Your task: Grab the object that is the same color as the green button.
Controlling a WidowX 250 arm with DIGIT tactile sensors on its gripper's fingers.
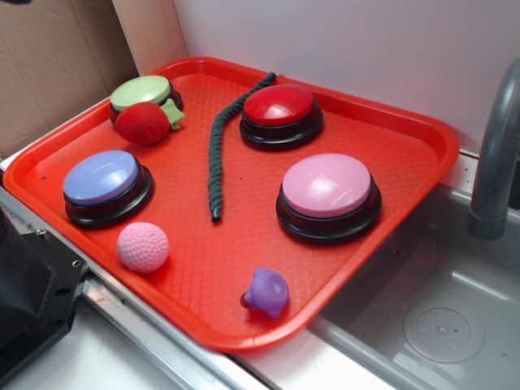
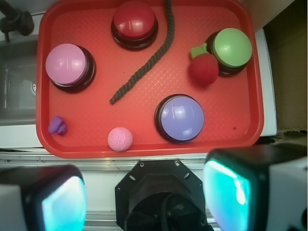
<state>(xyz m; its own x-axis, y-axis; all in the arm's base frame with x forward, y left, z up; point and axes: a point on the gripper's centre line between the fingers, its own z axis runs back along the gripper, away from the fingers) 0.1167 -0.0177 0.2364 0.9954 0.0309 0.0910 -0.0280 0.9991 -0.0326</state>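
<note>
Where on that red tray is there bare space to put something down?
The widest bare patch of the red plastic tray lies between the dark green twisted rope and the pink dome button. It is crowded where the red fuzzy ball touches the pale green dome button.

Green rope (image 1: 218, 154) on red tray (image 1: 406, 154)

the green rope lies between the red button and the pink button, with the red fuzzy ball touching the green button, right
Not quite. In the exterior view the green rope runs between the red button and the green button; the pink button sits off to one side. The red fuzzy ball does touch the green button.
</note>
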